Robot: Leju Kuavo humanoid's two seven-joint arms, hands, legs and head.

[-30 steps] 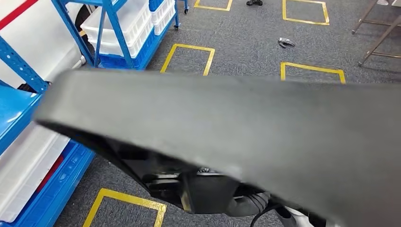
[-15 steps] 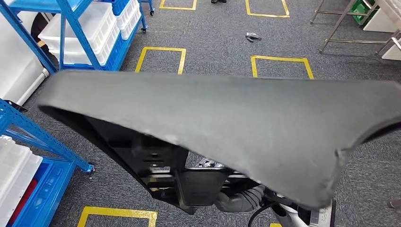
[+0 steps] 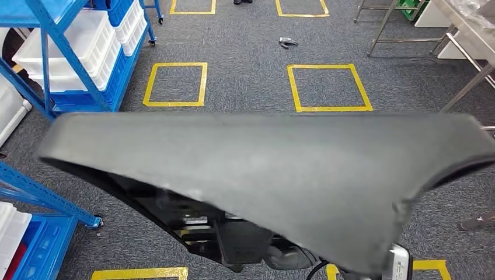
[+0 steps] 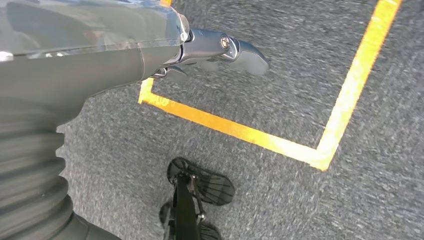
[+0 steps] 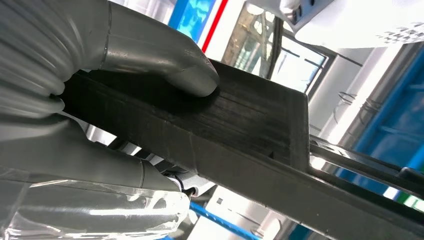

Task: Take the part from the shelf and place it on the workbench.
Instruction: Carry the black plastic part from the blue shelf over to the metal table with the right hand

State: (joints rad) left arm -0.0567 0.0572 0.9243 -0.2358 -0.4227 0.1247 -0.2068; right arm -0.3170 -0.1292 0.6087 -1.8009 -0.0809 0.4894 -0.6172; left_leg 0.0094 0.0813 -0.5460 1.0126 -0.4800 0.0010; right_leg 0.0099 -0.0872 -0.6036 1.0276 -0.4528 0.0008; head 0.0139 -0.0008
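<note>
1. The camera is swinging away from the blue shelf [image 3: 70, 52]: across the last second the rack is sliding leftward and steel legs of a surface [image 3: 461, 52] are coming into view on the right.
2. The right hand [image 5: 100, 100] is clamping the dark part [image 3: 262, 175], thumb on top.
3. The left hand [image 4: 215, 50] is hanging with nothing in it, fingers loosely extended above the floor.
4. Judging by this, carrying is underway; placing is not yet done.

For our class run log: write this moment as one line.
phase: carrying | right hand: grips dark grey part | left hand: holds nothing, over carpet | workbench: not reached
</note>
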